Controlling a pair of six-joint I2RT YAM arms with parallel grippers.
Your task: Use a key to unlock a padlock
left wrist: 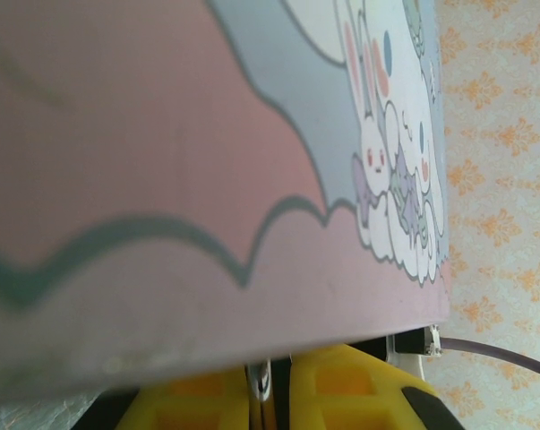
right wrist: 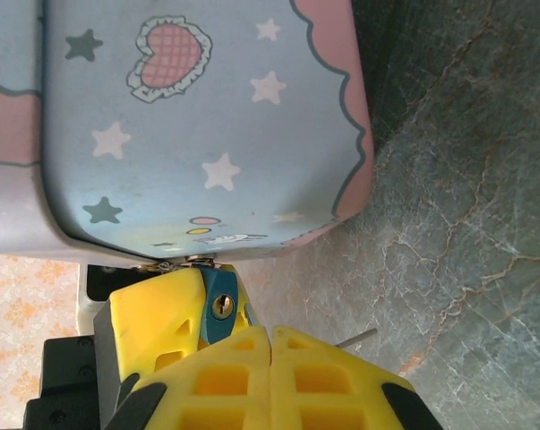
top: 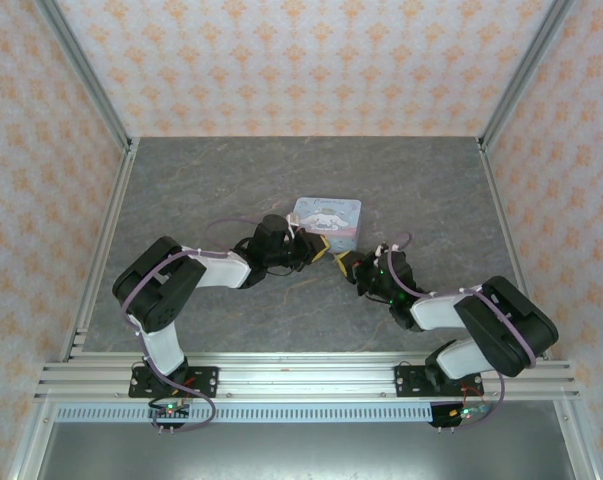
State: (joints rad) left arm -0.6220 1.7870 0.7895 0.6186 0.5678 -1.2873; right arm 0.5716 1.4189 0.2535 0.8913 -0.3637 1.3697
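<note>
1. Writing: the tin [top: 328, 221] carries the name "Cinnamoroll" in script across the top of its lid. A small printed mark near its lower edge in the right wrist view is too small to make out.
2. Tin decoration: the lid shows white long-eared cartoon animals on pale blue. The side has a pink scalloped border, white and dark stars, and a checked pink heart with a frilled edge.
3. Tin position: it lies flat near the middle of the desk [top: 231, 170], well clear of all four edges.
4. Padlock [right wrist: 220, 305]: a tiny teal-blue body with a round brass keyhole facing the right wrist camera. It hangs at the tin's near edge, just below a small metal clasp [right wrist: 191, 261].
5. Left gripper [left wrist: 268, 376]: the yellow fingers are nearly together, pinching the padlock against the tin's near side. A sliver of bright metal shows between them in the left wrist view.
6. Right gripper [right wrist: 270, 345]: the yellow fingers are pressed fully together, just beside the padlock and the left gripper.
7. Key [right wrist: 355, 339]: it shows as a thin grey metal shaft sticking out sideways past the right gripper's fingers, above the desk and apart from the keyhole. Whether those fingers pinch it cannot be told.
</note>
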